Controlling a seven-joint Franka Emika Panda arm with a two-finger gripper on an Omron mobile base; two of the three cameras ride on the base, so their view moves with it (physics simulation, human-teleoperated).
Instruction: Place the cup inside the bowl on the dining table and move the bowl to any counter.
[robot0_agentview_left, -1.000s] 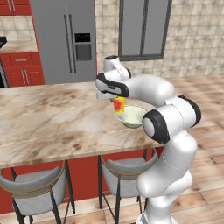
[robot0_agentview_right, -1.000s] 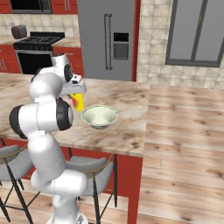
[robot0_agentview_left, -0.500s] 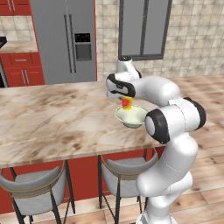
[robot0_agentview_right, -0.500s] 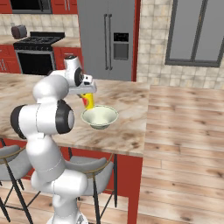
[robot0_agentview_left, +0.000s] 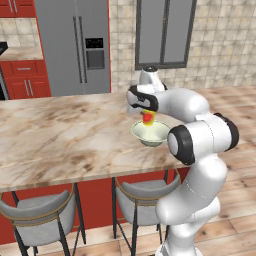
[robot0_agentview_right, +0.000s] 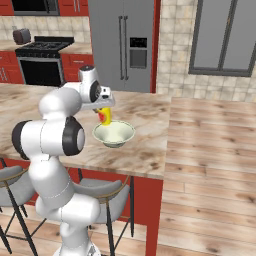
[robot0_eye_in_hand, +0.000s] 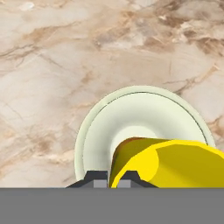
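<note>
gripper (robot0_agentview_left: 147, 116) pinching small yellow cylindrical cup (robot0_agentview_left: 147, 118) | cup directly above wide pale green-white bowl (robot0_agentview_left: 150, 132) | next: lower straight down

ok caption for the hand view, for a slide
Gripper holds the yellow cup above the pale green bowl on the marble dining table.

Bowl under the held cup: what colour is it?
Pale green-white; the bowl shows best in the hand view, below the yellow cup.
</note>
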